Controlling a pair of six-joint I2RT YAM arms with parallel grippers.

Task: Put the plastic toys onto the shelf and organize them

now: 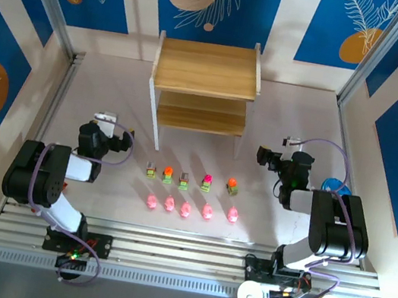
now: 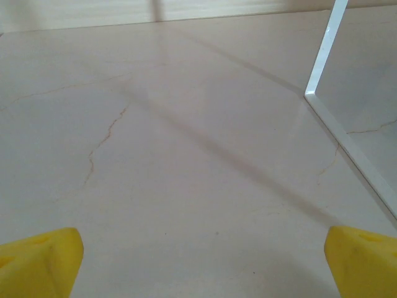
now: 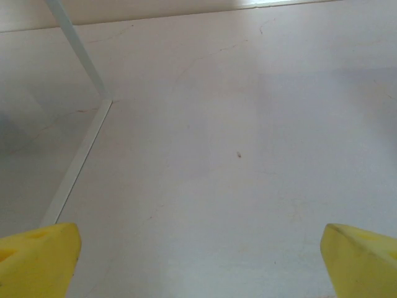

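As the toys lie now: none of the ten plastic toys (image 1: 184,182) is on the shelf (image 1: 207,69), so the whole job looks left to do.
Shelf: stands at the far side of the table (image 1: 109,87); its top board and lower board hold nothing, as far as shows.
Pink pigs (image 1: 186,209): five in a row on the table, near the arms.
Trucks (image 1: 168,172): five in a row just behind the pigs, between them and the shelf.
Left gripper (image 2: 201,257): wide open, holding nothing, left of the toys.
Right gripper (image 3: 198,254): wide open, holding nothing, right of the toys.
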